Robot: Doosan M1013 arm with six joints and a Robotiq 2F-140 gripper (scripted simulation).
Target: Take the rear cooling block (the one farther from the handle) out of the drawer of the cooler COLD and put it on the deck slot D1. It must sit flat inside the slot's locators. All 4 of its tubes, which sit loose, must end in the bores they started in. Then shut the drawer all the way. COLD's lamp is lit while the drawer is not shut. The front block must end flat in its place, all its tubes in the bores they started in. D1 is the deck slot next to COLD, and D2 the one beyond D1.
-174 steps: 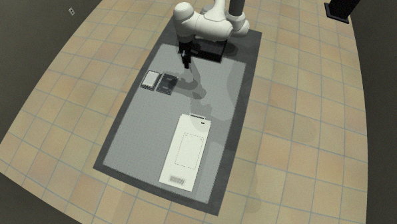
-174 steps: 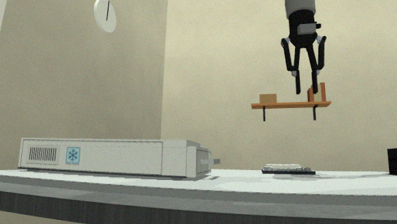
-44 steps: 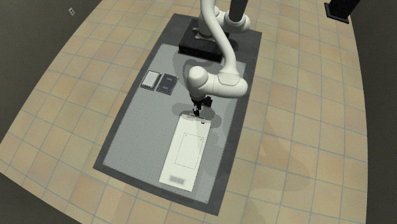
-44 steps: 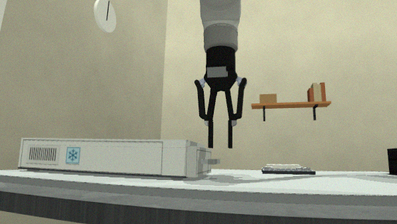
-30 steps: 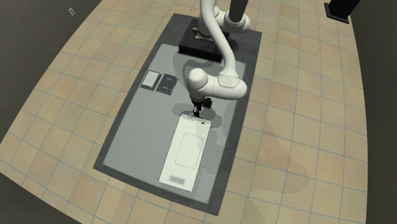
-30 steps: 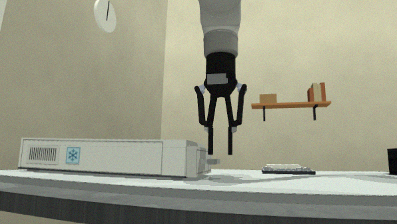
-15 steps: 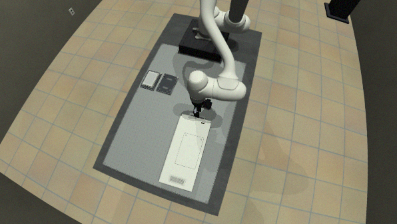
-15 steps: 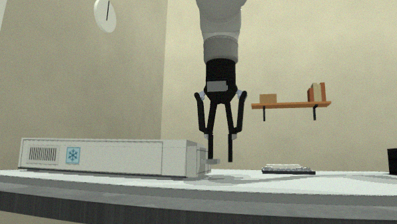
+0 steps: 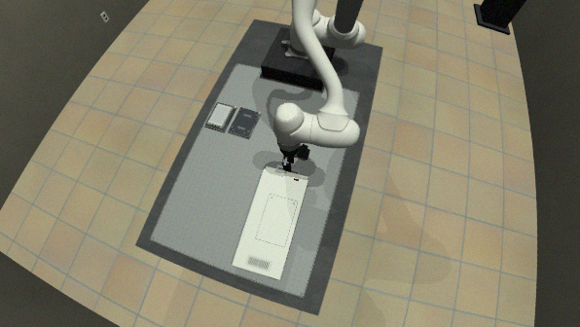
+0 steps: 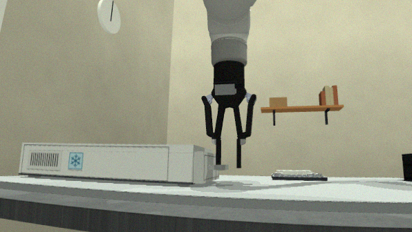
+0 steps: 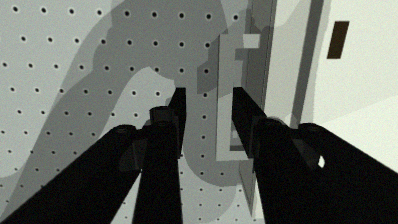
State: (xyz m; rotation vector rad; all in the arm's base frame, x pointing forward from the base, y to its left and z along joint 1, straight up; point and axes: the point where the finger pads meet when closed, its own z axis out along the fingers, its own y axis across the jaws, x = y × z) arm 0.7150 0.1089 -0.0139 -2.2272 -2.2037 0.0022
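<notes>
The cooler COLD point(image 9: 270, 219) is a long white box on the grey deck; it also shows in the side view point(image 10: 110, 162) with a snowflake label. Its drawer front point(image 10: 209, 167) looks closed, and the small lamp point(image 11: 340, 39) on top looks dark. The cooling blocks and their tubes are hidden inside. The grey drawer handle point(image 11: 234, 95) sticks out from the front. My gripper point(image 10: 228, 166) points straight down at the handle's height, its fingers partly apart. In the wrist view point(image 11: 207, 97) the handle lies between the fingertips, near the right finger, and nothing is gripped.
Two deck slots lie beyond the cooler's front: a dark one point(image 9: 244, 122) nearer to COLD and one with a light top point(image 9: 219, 117) past it. They show as a low flat shape in the side view point(image 10: 298, 175). The arm's black base point(image 9: 297, 60) stands at the deck's far end.
</notes>
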